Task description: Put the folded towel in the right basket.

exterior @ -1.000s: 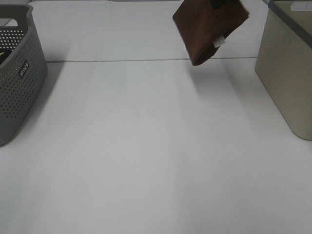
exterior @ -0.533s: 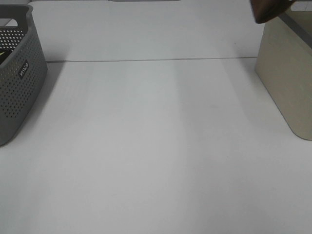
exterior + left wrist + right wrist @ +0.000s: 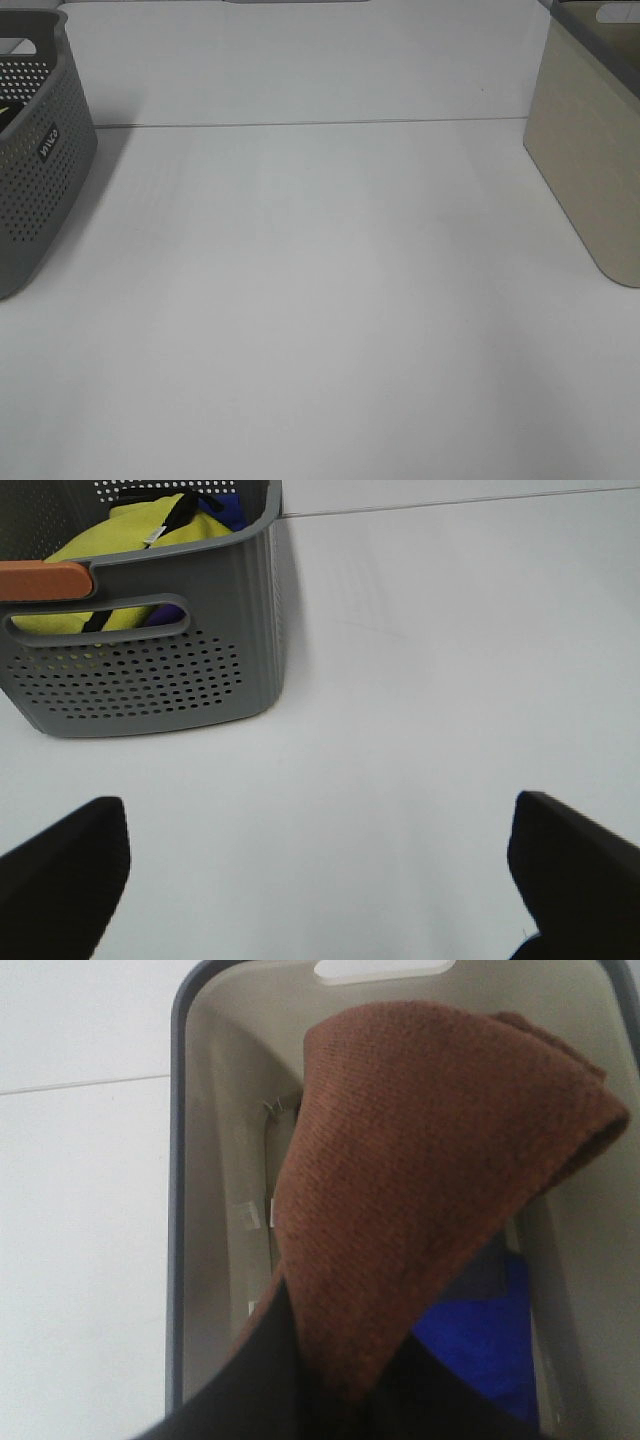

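Note:
In the right wrist view my right gripper (image 3: 335,1385) is shut on the folded brown towel (image 3: 430,1170) and holds it above the open mouth of the beige right basket (image 3: 195,1160). Blue cloth (image 3: 480,1330) lies inside that basket under the towel. In the exterior high view the right basket (image 3: 590,150) stands at the right edge; the towel and both grippers are out of that view. My left gripper (image 3: 320,880) is open and empty over the bare table, its dark fingertips (image 3: 60,875) at the view's lower corners.
A grey perforated basket (image 3: 35,160) stands at the left edge; in the left wrist view it (image 3: 170,670) holds yellow and blue cloth and has an orange strip on its rim. A seam (image 3: 300,124) crosses the white table at the back.
The brown towel moved right and up, out of the exterior high view, from the back middle to over the right basket. The left side has not changed.

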### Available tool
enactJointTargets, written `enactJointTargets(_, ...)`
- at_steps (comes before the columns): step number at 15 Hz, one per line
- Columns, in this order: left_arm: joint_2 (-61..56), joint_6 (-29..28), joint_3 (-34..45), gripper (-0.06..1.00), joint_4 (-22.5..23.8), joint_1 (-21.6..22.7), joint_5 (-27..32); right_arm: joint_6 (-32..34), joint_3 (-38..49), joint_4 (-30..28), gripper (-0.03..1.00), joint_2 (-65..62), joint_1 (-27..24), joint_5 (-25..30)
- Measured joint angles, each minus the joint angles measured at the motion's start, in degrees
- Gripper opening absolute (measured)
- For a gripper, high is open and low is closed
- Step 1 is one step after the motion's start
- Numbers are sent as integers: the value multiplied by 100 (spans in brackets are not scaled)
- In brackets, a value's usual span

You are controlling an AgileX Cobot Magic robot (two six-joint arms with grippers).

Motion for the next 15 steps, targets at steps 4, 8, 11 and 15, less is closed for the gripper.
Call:
enactJointTargets(4,0,0,0,98,0,0,0,258,6,86,18,659,0,0)
enactJointTargets(8,0,0,0,98,0,0,0,561,6,138,56,917,0,-6)
enactJointTargets(11,0,0,0,98,0,0,0,476,6,693,68,814,0,-6)
enactJointTargets(15,0,0,0,98,0,0,0,453,6,974,69,155,275,-6)
